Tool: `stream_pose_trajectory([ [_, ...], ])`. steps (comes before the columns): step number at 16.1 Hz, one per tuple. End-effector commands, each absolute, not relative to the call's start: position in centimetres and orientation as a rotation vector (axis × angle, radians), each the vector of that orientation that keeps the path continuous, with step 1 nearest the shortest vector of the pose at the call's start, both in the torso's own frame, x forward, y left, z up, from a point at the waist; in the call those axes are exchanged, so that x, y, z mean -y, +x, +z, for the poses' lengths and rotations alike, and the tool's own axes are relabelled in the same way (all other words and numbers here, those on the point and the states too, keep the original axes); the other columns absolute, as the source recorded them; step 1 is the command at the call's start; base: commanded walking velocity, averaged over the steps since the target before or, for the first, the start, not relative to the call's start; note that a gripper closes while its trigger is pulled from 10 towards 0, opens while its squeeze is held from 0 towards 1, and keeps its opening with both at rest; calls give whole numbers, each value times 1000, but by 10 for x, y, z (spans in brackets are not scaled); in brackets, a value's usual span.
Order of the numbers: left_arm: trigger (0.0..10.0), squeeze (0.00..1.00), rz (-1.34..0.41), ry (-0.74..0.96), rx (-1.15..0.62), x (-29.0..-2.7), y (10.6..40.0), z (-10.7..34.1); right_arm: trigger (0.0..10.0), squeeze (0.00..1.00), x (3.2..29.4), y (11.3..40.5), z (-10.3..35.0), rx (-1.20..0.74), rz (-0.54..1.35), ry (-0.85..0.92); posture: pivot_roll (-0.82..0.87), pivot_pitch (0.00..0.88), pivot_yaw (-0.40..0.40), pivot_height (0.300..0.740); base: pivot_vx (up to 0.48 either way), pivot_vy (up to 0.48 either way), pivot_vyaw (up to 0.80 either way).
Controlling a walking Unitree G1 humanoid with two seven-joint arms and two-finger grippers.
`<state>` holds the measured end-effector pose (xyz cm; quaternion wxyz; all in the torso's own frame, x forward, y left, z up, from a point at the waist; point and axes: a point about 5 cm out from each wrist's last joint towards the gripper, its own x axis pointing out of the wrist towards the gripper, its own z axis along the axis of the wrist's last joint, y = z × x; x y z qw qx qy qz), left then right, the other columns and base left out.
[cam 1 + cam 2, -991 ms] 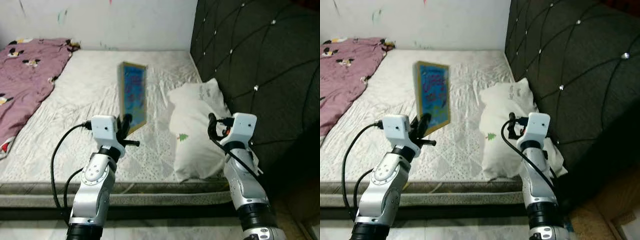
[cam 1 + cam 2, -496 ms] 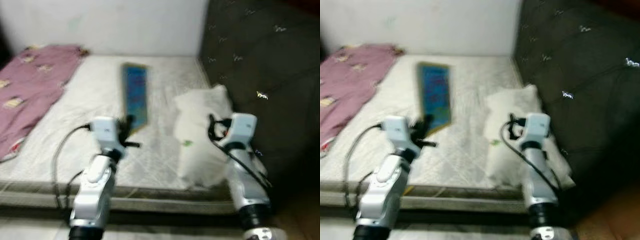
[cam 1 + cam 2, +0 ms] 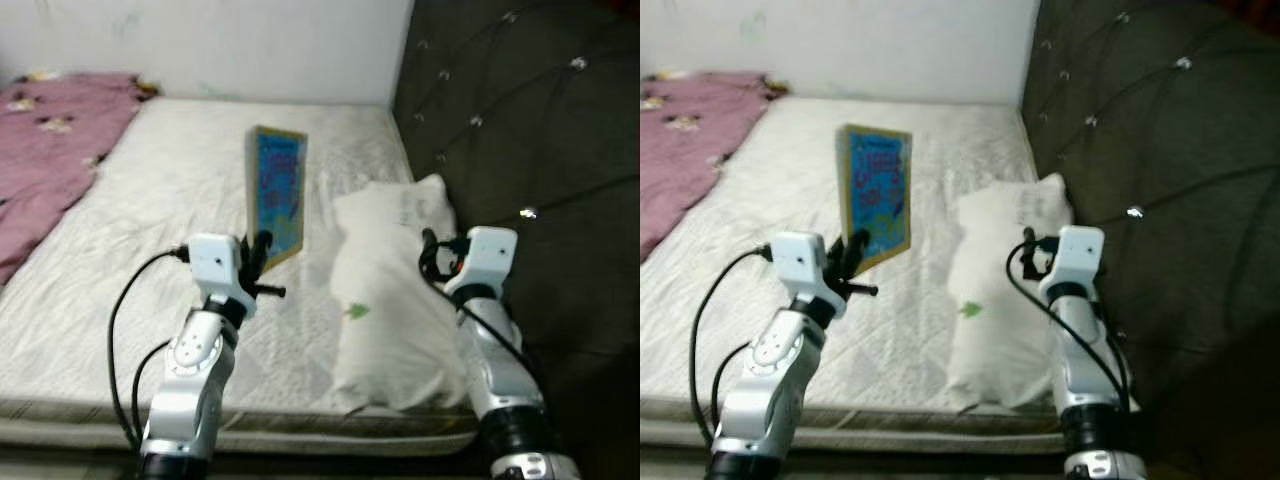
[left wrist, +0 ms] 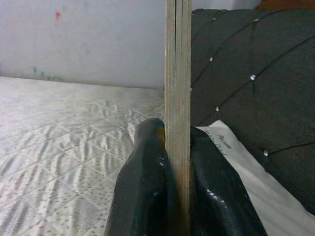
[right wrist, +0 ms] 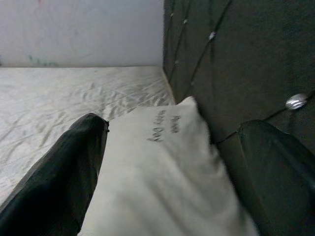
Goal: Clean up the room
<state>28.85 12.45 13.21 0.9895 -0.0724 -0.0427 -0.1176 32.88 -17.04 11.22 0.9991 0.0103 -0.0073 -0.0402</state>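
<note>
At the far left of the frame, up in the corner, a purple blanket (image 3: 45, 140) with little pictures on it lies bunched on the bed (image 3: 150, 200). The bed has a white sheet with a bumpy pattern, and it runs back to a pale wall (image 3: 220, 45) at the top.

A bit left of the middle, the left gripper (image 3: 262, 262) is held up over the bed. Its two black fingers (image 4: 142, 182) are pinching the bottom edge of a flat book (image 3: 276, 195). The book stands up straight on its thin edge, with a blue cover and a yellow border. In the left wrist view the book (image 4: 177, 98) looks like a thin strip with one finger pressed on each side. The book is just above the middle of the picture, over the sheet and just beside the pillow.

Right of the middle lies a big white pillow (image 3: 385, 290). It has a small green mark (image 3: 356, 311) on it and some writing (image 5: 165, 125) near its top end. It rests on the bed, touching the dark headboard (image 3: 530, 120) at the right side of the frame. The headboard is soft and has shiny buttons.

The right gripper (image 5: 172, 162) is held up to the right, by the pillow. Its jaws are spread wide, with one finger on each side of the pillow's end, and they pinch nothing.
</note>
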Motion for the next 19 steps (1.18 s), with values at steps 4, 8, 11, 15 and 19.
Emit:
stream_pose_trajectory([
  [4, 10000, 0, -95, -79, 142, -167, 269, 135, 10000, 0, 178, 313, 110, 9, -47, -6, -33, 0, -12, 740, 0, 0, 0],
  [8, 10000, 0, -38, -42, 122, -183, 245, 124, 10000, 0, 193, 294, 105, -23, -58, -22, -22, 0, -23, 740, 0, 0, 0],
  [11, 10000, 0, -20, -48, 130, -187, 243, 123, 10000, 0, 194, 289, 102, -46, -53, -23, -19, 0, -29, 740, 0, 0, 0],
  [15, 10000, 0, -42, -50, 163, -179, 249, 130, 10000, 0, 191, 296, 103, -54, -18, -33, -16, 0, -31, 740, 0, 0, 0],
  [19, 10000, 0, -47, -58, 176, -177, 256, 131, 10000, 0, 191, 302, 103, -58, -24, -24, -19, 0, -31, 740, 0, 0, -200],
])
